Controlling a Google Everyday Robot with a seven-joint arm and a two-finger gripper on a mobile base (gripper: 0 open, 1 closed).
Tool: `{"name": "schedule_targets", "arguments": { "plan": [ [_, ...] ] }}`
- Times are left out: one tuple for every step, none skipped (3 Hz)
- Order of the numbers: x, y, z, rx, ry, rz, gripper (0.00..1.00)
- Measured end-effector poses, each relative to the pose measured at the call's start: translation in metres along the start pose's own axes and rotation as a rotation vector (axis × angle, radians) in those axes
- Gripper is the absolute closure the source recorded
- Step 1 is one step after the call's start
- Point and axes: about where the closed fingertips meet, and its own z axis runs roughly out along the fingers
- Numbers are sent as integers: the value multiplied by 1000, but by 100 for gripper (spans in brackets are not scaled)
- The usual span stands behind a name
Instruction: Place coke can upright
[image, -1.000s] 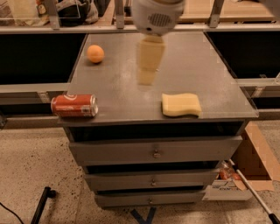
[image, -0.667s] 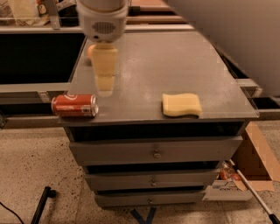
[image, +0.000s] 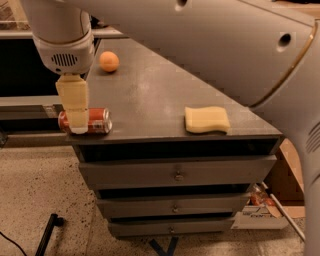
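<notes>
The coke can (image: 95, 120) is red with silver ends and lies on its side at the front left corner of the grey cabinet top (image: 150, 100). My gripper (image: 77, 125) hangs from the white wrist at the upper left. Its pale yellow fingers (image: 74, 102) reach straight down in front of the can's left half and hide part of it. I cannot tell whether the fingers touch the can.
An orange ball (image: 109, 61) sits at the back left of the top. A yellow sponge (image: 206, 119) lies near the front right edge. My large white arm (image: 225, 45) covers the upper right. Drawers are below the top, and a cardboard box (image: 287, 170) stands on the floor at the right.
My gripper has moved left and down, from the middle of the top to the coke can at the front left corner. The can, ball and sponge have not moved.
</notes>
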Motion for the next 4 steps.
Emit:
{"name": "schedule_targets", "arguments": {
  "plan": [
    [-10, -11, 9, -12, 5, 1, 0],
    [-24, -31, 27, -55, -11, 49, 0],
    [-39, -41, 55, -127, -35, 124, 0],
    [-54, -38, 78, -154, -5, 180, 0]
  ]
}}
